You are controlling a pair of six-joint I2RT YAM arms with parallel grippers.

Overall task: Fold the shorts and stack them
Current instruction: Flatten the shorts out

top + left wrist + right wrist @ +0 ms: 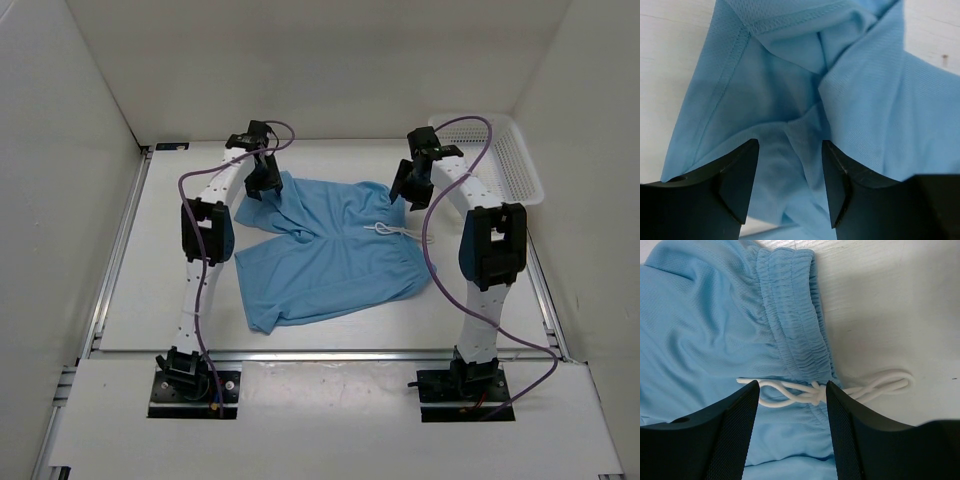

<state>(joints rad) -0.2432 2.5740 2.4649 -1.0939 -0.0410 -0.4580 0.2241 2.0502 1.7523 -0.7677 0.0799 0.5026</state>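
The shorts (325,250) lie spread on the worktop (160,290), reaching from under one gripper to under the other.

The left gripper (790,185) hangs over a leg end with its fingers apart and nothing held. A raised crease of blue cloth runs forward out of the gap between them. A stitched hem (715,95) slants away ahead and to its left. The cloth fills nearly the whole wrist view, and it is not clear whether the fingertips touch it.

The right gripper (792,425) is also spread and empty, over the waist. The drawstring (812,395) has its knot just ahead of the gap, and its loops trail off to the gripper's right onto bare worktop. The waistband (795,315) runs straight away in front. The rest of the garment is cut off to the left and below.

In the top view both grippers are small and dark, and their finger gaps cannot be made out. The left one covers the far corner of the leg beneath it. A basket (520,160) sits beyond and to the right of the right gripper. It is partly crossed by a purple cable (440,200), and its inside is hard to read.
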